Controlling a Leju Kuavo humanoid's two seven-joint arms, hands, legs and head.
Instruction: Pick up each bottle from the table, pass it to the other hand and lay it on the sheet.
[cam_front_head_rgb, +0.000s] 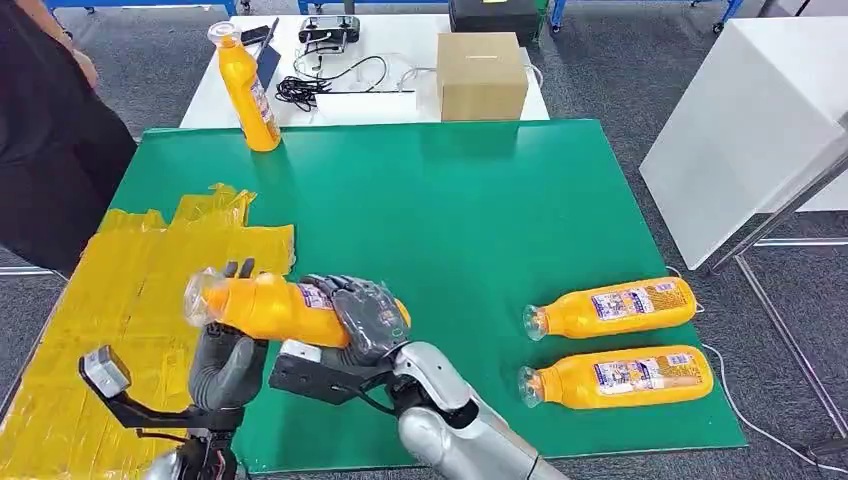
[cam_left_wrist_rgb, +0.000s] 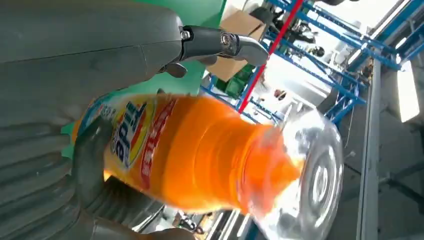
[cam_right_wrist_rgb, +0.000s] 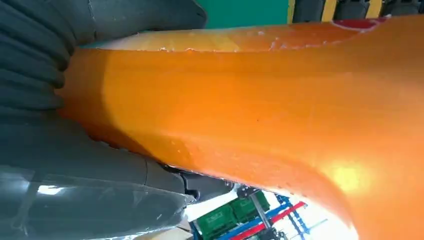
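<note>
The right hand (cam_front_head_rgb: 368, 315) wraps its fingers over the base end of an orange bottle (cam_front_head_rgb: 275, 308), held level above the green surface (cam_front_head_rgb: 480, 210). The left hand (cam_front_head_rgb: 228, 355) cups the neck end from beneath, fingers closed up around it, so both hands grip the bottle at mid-handover. To do this step well, the left hand's hold should be firm before the right hand lets go, the bottle kept level meanwhile. The crumpled yellow sheet (cam_front_head_rgb: 130, 290) lies just beside the left hand, ready to receive it. Two more bottles (cam_front_head_rgb: 612, 307) lie on their sides to the right; another stands upright (cam_front_head_rgb: 248, 88) at the far edge.
</note>
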